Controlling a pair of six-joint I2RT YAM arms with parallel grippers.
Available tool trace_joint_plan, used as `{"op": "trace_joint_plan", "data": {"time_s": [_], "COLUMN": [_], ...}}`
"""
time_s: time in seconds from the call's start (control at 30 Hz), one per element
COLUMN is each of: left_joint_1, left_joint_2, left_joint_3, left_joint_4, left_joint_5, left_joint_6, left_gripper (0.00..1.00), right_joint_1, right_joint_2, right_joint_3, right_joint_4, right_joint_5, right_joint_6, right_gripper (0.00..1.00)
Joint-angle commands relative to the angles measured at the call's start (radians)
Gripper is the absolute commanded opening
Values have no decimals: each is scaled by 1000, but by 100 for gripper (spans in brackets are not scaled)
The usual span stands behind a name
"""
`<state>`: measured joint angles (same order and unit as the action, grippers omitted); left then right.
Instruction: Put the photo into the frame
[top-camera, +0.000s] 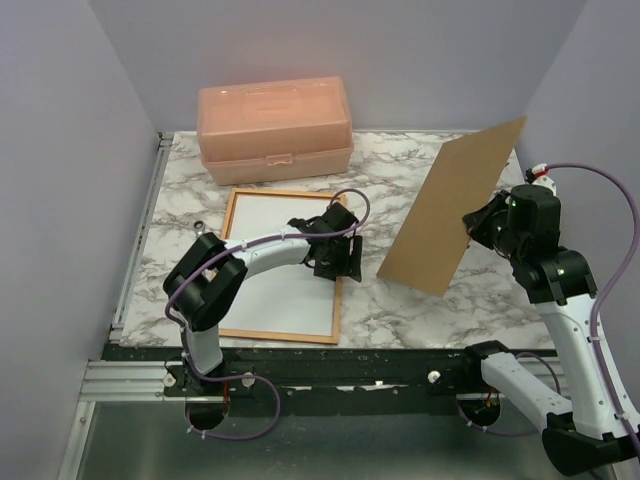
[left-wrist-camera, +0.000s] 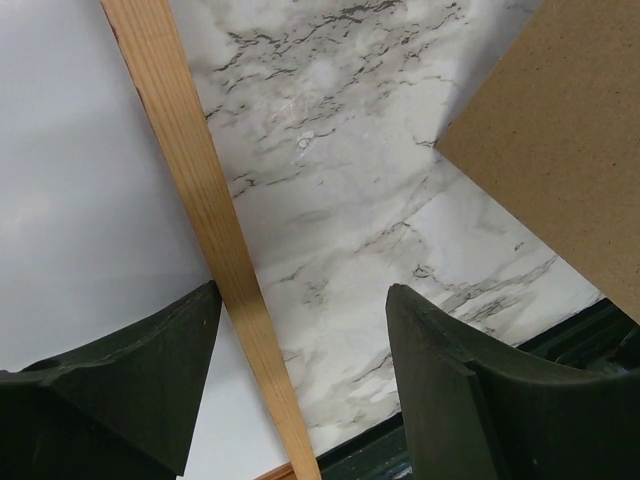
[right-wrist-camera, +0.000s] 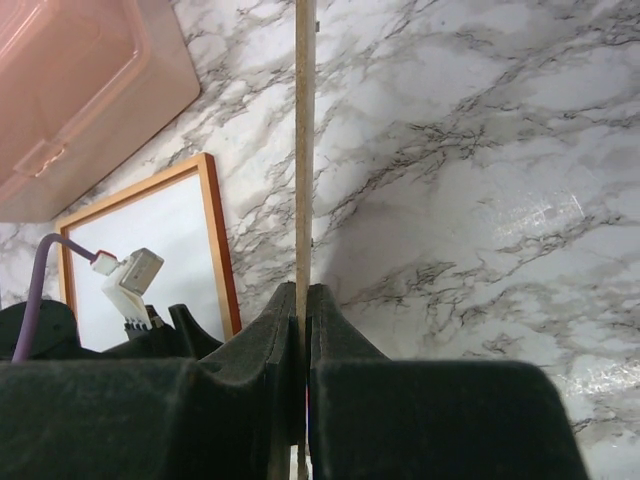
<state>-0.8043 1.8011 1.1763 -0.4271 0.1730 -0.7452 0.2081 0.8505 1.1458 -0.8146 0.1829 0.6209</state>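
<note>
Your left gripper (left-wrist-camera: 302, 330) hangs with its jaws apart, straddling the right rail of the frame (left-wrist-camera: 190, 190) and pinching nothing. The photo (left-wrist-camera: 80, 200) lies white side up inside it, flat on the table (left-wrist-camera: 330, 200). Your right gripper (right-wrist-camera: 303, 300) is clamped on the backing board (top-camera: 450, 205), which it holds raised and tilted. The print looks thin and easily creased, so nudge it by an edge. The frame looks stiff and light and can be gripped by a rail.

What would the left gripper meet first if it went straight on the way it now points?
Probably the frame, whose right rail runs between the open fingers of the left gripper; one finger is over the white sheet inside it, the other over the marble table. The gap to the rail is unclear.
</note>
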Motion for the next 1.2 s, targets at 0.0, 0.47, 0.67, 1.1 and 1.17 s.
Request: {"op": "trace_joint_plan", "data": {"time_s": [0.0,0.47,0.67,1.1,1.17], "left_joint_1": [-24,-85,-116,-86,-80], "left_joint_2": [48,165,235,105,115], "left_joint_3": [57,254,344,259,271], "left_joint_4": [8,14,21,-50,-99], "left_joint_5": [42,123,159,22,-20], "left_joint_6": [-7,-55,-75,-51,-40], "left_gripper": [68,65,66,77,77], "right_joint_1": [-1,-1,-1,-1,-1], "right_joint_2": [-11,51,54,99,121], "right_joint_3": [57,91,157,197,193], "right_joint_4": [20,-65,-124,-145,-152], "right_joint_5": [62,69,111,10,-28], "right_joint_6": [-23,-50,-64,-74,-72], "right_gripper": [0,0,0,0,0]}}
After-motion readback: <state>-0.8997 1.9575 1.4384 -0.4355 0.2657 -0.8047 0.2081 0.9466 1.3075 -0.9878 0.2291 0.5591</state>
